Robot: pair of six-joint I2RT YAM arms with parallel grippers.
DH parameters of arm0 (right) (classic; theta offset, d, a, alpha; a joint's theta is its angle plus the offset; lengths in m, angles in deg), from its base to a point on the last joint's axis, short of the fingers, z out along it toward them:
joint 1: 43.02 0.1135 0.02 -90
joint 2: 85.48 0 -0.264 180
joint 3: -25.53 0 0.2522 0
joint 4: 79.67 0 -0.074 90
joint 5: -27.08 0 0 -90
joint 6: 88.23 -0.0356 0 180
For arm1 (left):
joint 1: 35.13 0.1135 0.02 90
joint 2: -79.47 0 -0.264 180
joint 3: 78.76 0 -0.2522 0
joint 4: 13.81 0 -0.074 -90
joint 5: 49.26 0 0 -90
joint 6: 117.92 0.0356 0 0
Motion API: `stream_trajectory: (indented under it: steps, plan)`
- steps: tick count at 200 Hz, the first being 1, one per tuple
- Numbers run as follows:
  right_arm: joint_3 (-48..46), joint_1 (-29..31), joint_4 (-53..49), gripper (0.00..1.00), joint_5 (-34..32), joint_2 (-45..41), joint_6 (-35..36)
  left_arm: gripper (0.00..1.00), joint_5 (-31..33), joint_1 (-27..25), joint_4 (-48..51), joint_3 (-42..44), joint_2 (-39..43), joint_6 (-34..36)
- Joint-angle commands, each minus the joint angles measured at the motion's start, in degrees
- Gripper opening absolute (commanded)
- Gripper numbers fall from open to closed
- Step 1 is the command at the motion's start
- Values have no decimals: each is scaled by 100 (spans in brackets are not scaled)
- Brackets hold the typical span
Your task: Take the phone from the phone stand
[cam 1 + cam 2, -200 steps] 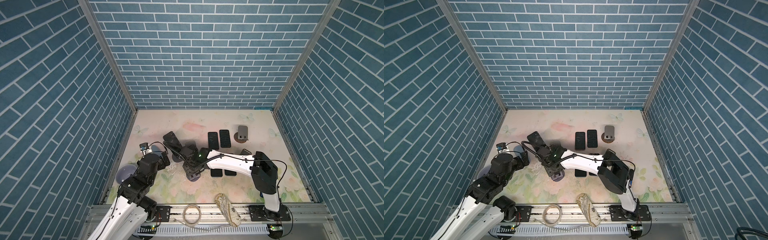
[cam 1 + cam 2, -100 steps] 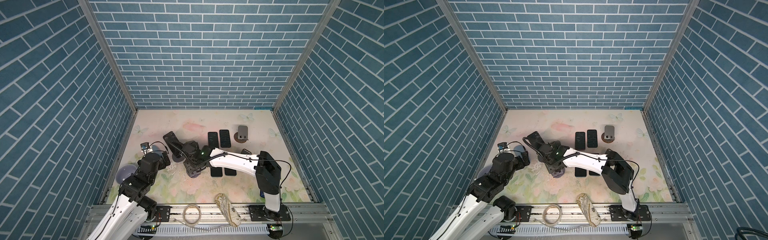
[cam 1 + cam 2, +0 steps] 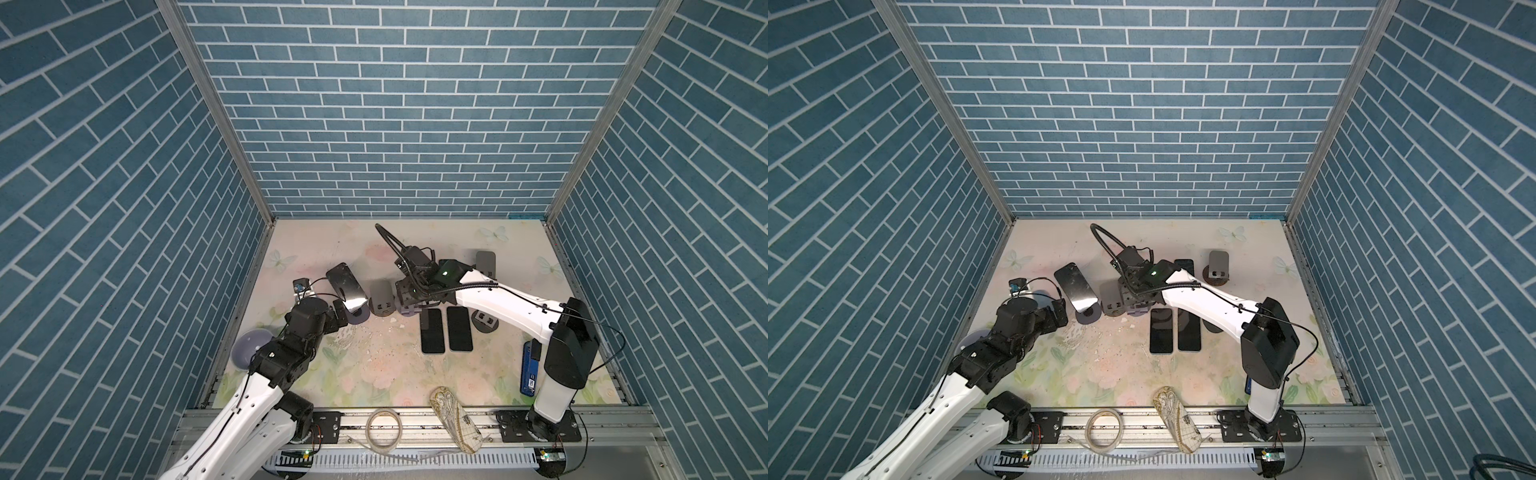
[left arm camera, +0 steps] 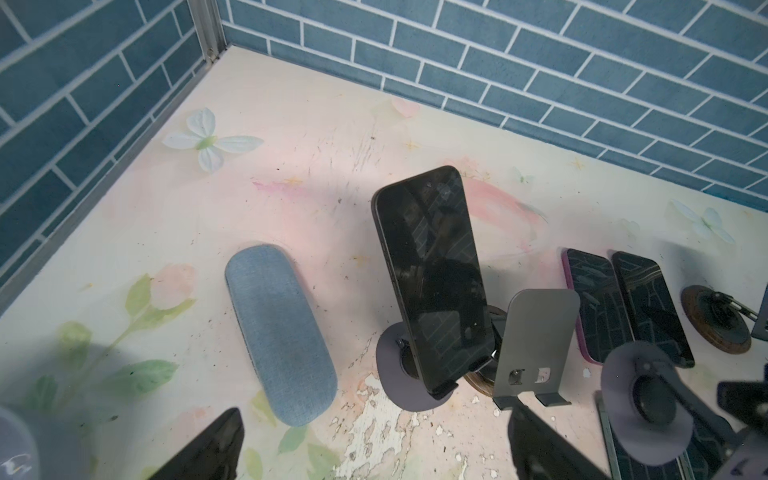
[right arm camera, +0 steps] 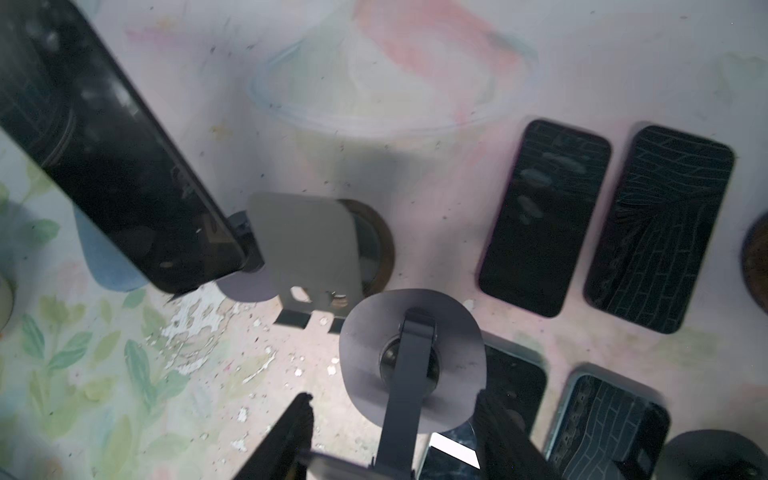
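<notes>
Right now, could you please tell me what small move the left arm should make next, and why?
Probably ease the open left tool forward around the phone, then close: the phone leans ungripped on its phone stand just ahead, while the right tool grips a spare stand.

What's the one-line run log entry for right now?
phone: on phone stand, untouched | left gripper: open, short of phone | right gripper: shut on empty purple stand | task: not done
</notes>
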Motion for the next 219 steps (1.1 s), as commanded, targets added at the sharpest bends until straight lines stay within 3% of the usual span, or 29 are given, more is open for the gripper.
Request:
stream_trajectory:
  steps: [1, 101, 219]
  plan:
    - [-59, -318, -116, 47, -204, -294, 99, 100, -318, -4, -426, -209, -234, 232]
    - [-169, -1756, -228, 47, -516, -803, 327, 100, -518, -2, -1045, -593, -1254, 516]
    - [-1385, -3595, -18, 48, -602, -1660, 157, 100, -362, 2, -1362, -812, -1451, 555]
